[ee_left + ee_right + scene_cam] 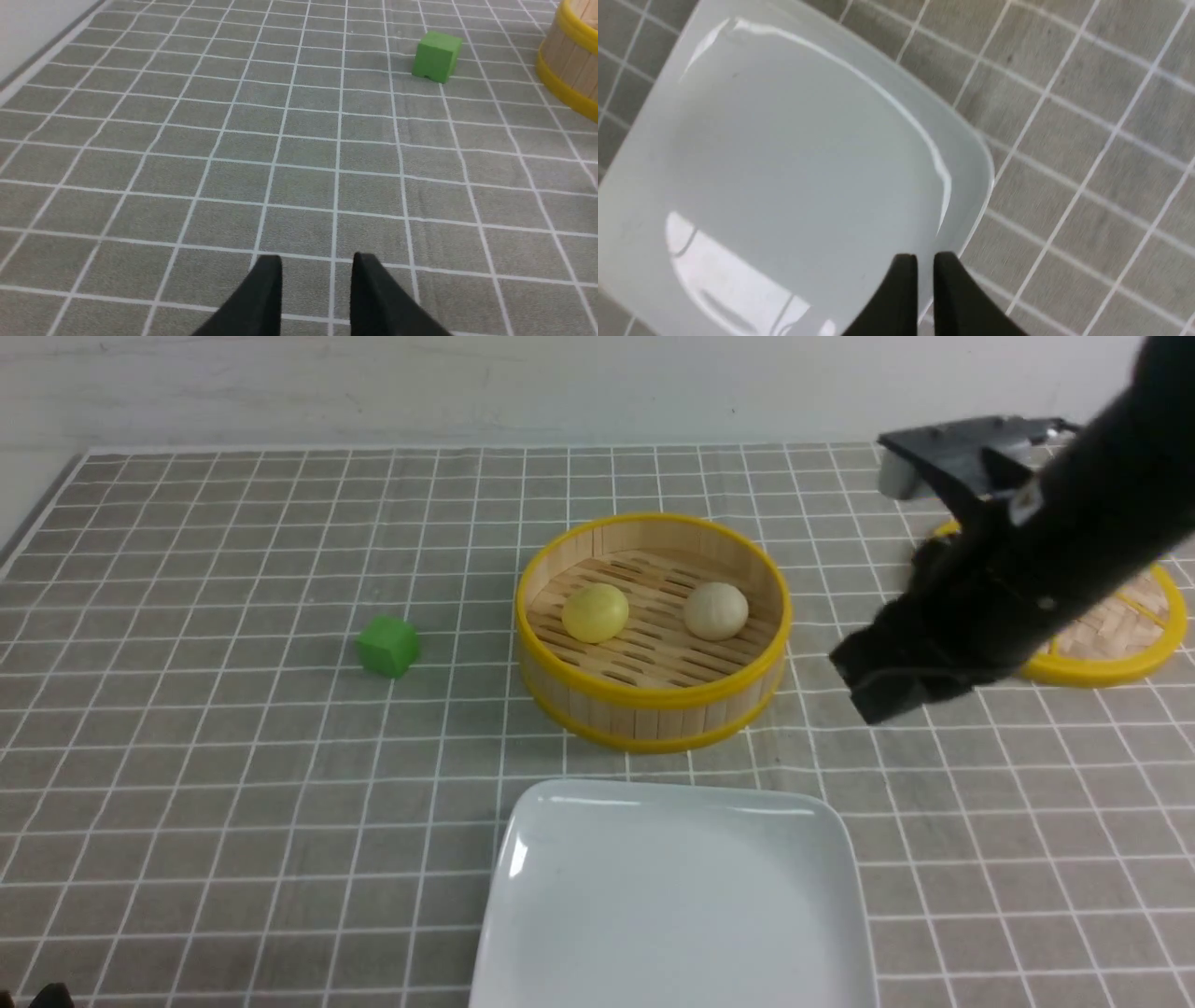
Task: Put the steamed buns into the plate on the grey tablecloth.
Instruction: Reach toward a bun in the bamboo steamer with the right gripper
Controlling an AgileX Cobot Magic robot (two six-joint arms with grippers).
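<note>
Two steamed buns lie in the round bamboo steamer basket (653, 705): the pale yellow bun (596, 612) on the left, the beige-white bun (716, 609) on the right. The white square plate (560, 803) lies empty on the grey tablecloth (233, 784), in front of the basket. My right gripper (873, 695) hangs above the cloth to the right of the basket. In the right wrist view it (925, 256) is over the plate's rim (971, 154), fingers nearly together and empty. My left gripper (317, 259) is open and empty, low over the cloth (233, 163).
A green cube (388, 646) sits left of the basket; it also shows in the left wrist view (437, 56), beside the basket's wall (567, 60). The woven yellow-rimmed lid (1125, 635) lies flat at the far right, partly behind my right arm.
</note>
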